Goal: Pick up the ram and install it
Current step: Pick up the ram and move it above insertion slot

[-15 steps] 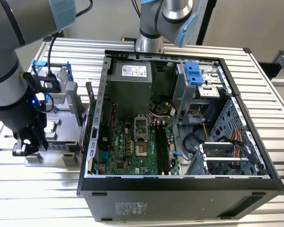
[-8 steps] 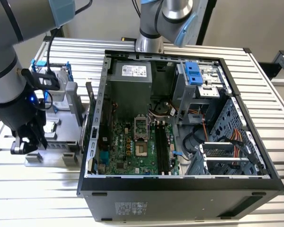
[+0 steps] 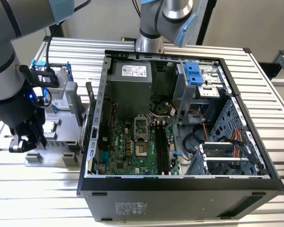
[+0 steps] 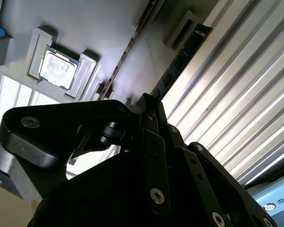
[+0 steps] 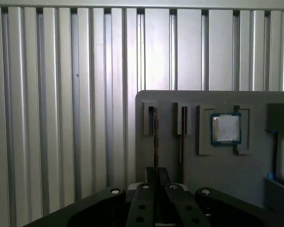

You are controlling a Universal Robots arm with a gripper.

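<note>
The pincer [image 5: 155, 172] has its black, screw-studded fingers drawn together on one end of the ram [image 5: 155, 137]. The ram is a thin dark stick standing on edge in a slot of the matte grey holder block [image 5: 213, 170]. In both wrist views the stick's edge runs straight into the narrow seam between the fingertips.

A second stick [image 5: 181, 142] stands on edge in the neighbouring slot, parallel and just beside. It lies between the ram and the processor chip [image 5: 226, 128], a small dull-silver square set flat in its own recess.

In the exterior view the holder sits at the left of the frame on the ribbed aluminium tabletop [image 3: 52, 189], with the arm's dark wrist low over its lower-left corner. A silver hard drive [image 3: 59, 101] with blue rails stands farther up on the same block.

Just beside the holder, toward the exterior view's right, lies the open black computer case [image 3: 180, 189]. Its perforated steel wall rises to the right of the green motherboard [image 3: 123, 151]. The motherboard's long black slots [image 3: 162, 146] lie near the middle of the frame, close to loose coloured cables.
</note>
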